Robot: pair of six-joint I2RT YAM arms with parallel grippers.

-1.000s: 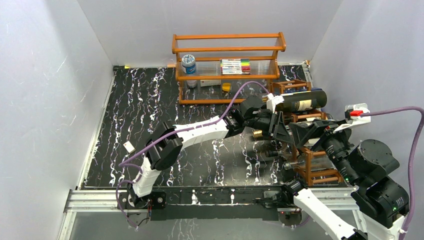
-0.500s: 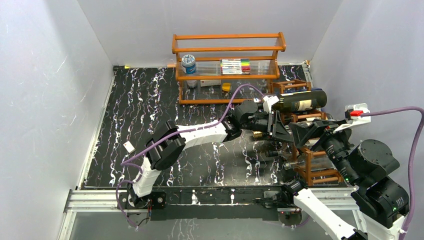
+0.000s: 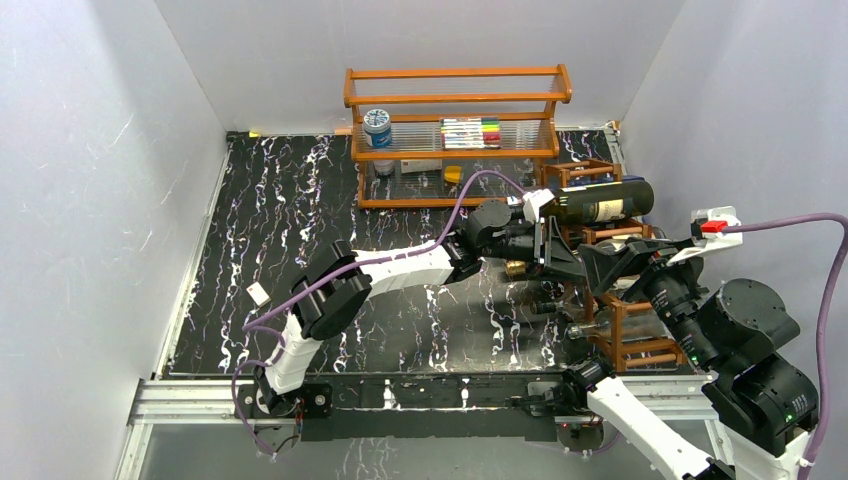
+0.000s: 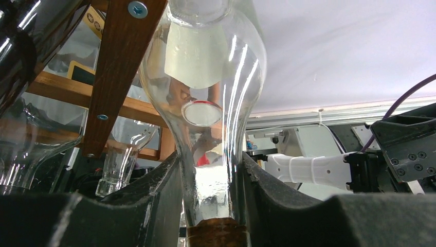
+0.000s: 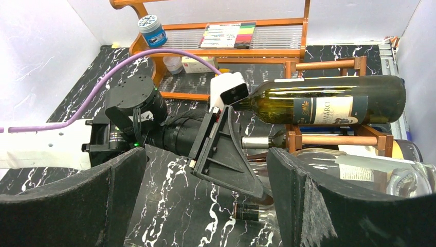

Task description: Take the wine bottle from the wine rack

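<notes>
The reddish-brown wine rack [image 3: 625, 325] stands at the right of the table, and one of its bars shows in the left wrist view [image 4: 115, 72]. A dark green labelled bottle [image 3: 600, 203] lies across its top. Clear bottles lie in the cells below. My left gripper [image 4: 211, 206] is shut on the neck of a clear wine bottle [image 4: 205, 67] just above its brown cap, with both fingers against the glass. In the top view this gripper [image 3: 558, 258] is at the rack's left face. My right gripper [image 5: 205, 206] is open and empty, just in front of the rack [image 5: 329, 139].
An orange shelf with clear panels [image 3: 455, 135] stands at the back, holding a blue-lidded jar [image 3: 377, 127] and a box of markers [image 3: 470, 132]. White walls close in on both sides. Another bottle neck with a dark cap [image 5: 249, 211] lies low on the marbled table.
My left gripper has risen a little and turned slightly. The right arm and the dark bottle have not moved.
</notes>
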